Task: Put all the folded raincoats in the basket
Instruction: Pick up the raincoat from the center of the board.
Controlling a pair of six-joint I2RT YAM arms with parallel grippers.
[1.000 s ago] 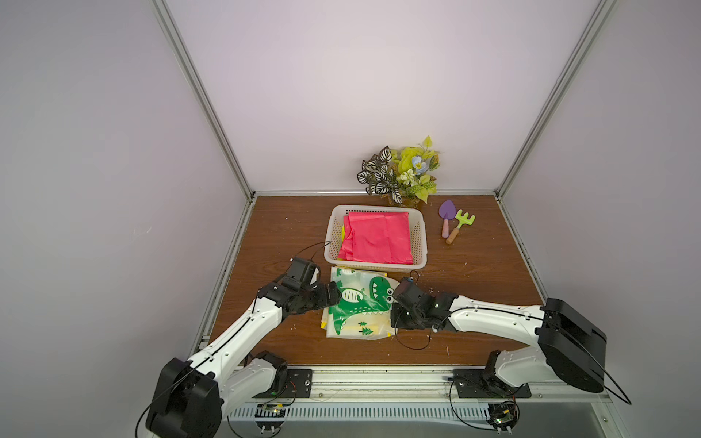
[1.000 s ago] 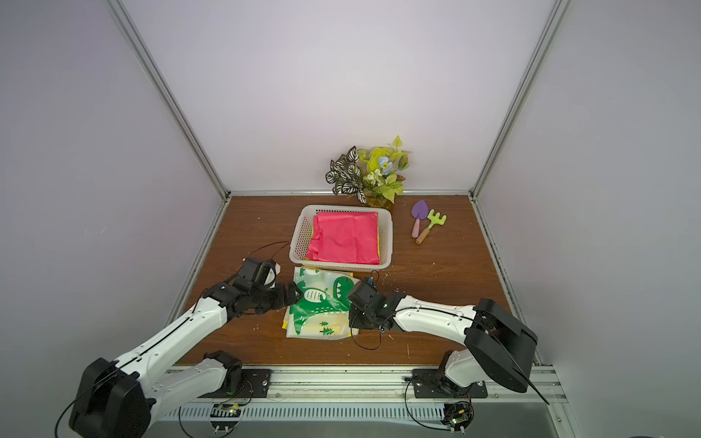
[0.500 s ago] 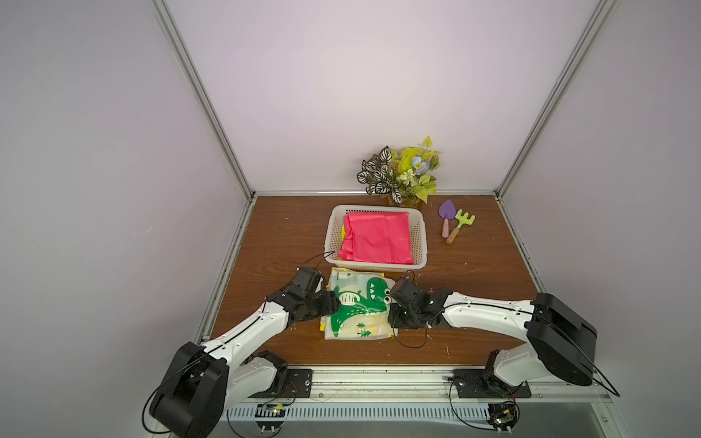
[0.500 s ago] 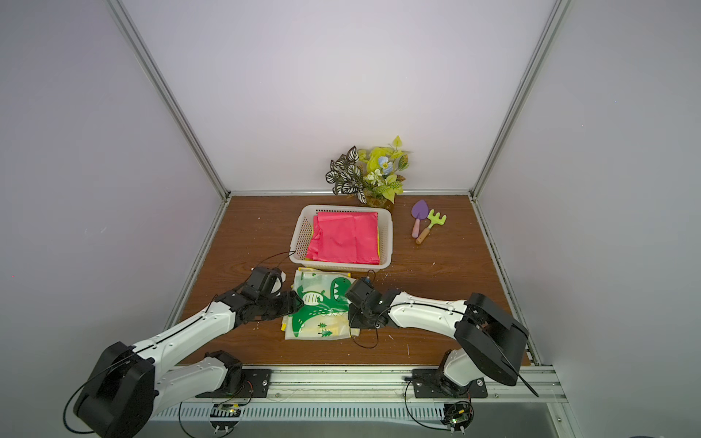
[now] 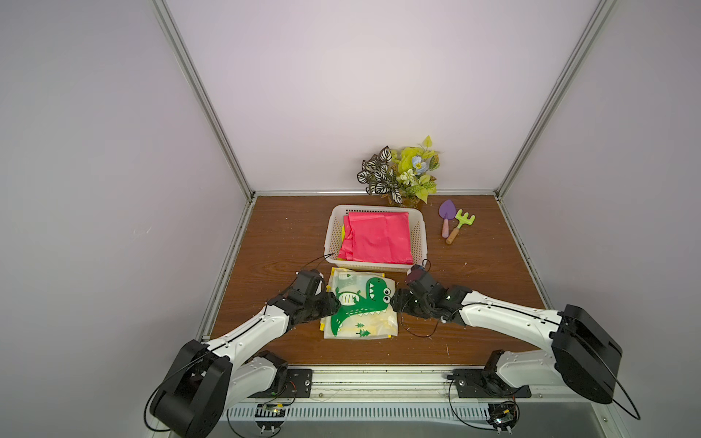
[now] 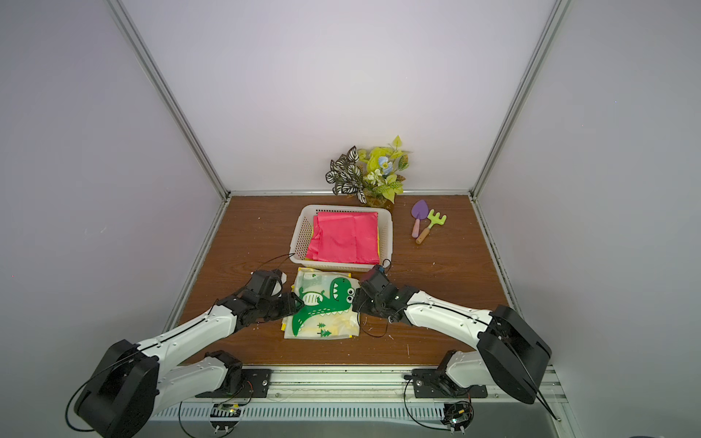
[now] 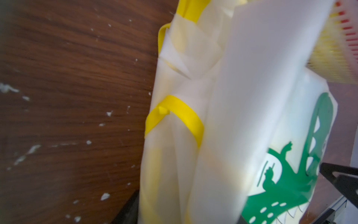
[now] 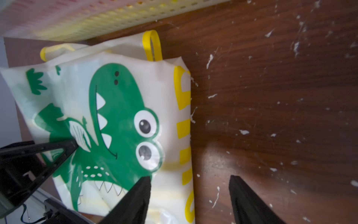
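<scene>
White dinosaur-print raincoat (image 5: 360,307) lies on the desk (image 5: 288,242) just beside the basket (image 5: 419,242); my right jaws gape astride 1 edge, my left jaws bracket the other, grip unclear.

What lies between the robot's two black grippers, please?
The folded translucent white raincoat with a green dinosaur print lies between the left gripper and right gripper, as both top views show.

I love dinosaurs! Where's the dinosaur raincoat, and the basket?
Folded white plastic raincoat with green dinosaur (image 5: 373,289): in a top view, dinosaur's head.
Off-white perforated plastic basket (image 5: 334,233): in a top view, side wall.
</scene>
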